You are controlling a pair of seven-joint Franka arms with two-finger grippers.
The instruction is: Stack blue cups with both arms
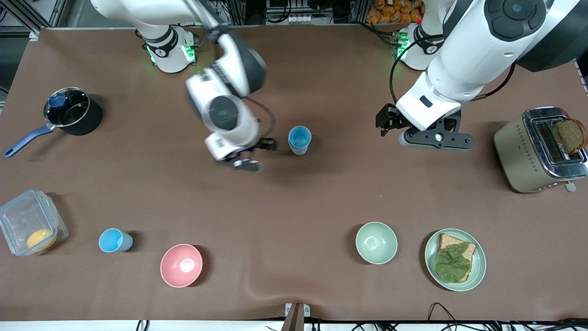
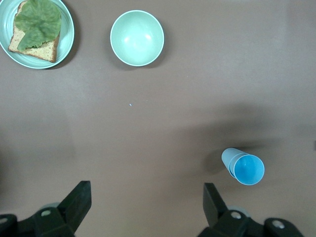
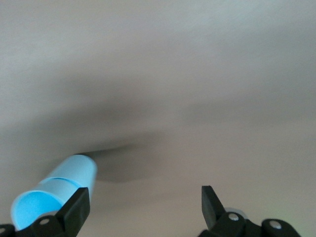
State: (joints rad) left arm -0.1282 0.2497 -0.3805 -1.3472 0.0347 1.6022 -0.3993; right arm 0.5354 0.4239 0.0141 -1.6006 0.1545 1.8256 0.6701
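Two light-blue cups [image 1: 299, 139] stand nested, one in the other, on the brown table near its middle. They also show in the left wrist view [image 2: 243, 166] and in the right wrist view [image 3: 54, 190]. A third blue cup [image 1: 115, 240] sits alone near the front edge, toward the right arm's end. My right gripper [image 1: 245, 162] is open and empty, well up over the table just beside the nested cups [image 3: 145, 202]. My left gripper [image 1: 436, 139] is open and empty, up over bare table toward the left arm's end [image 2: 147, 197].
A pink bowl [image 1: 181, 265] and a pale green bowl [image 1: 376, 242] stand near the front edge. Beside the green bowl is a plate with bread and lettuce [image 1: 477, 271]. A toaster [image 1: 535, 151], a black pot [image 1: 76, 112] and a clear box [image 1: 28, 220] stand at the table's ends.
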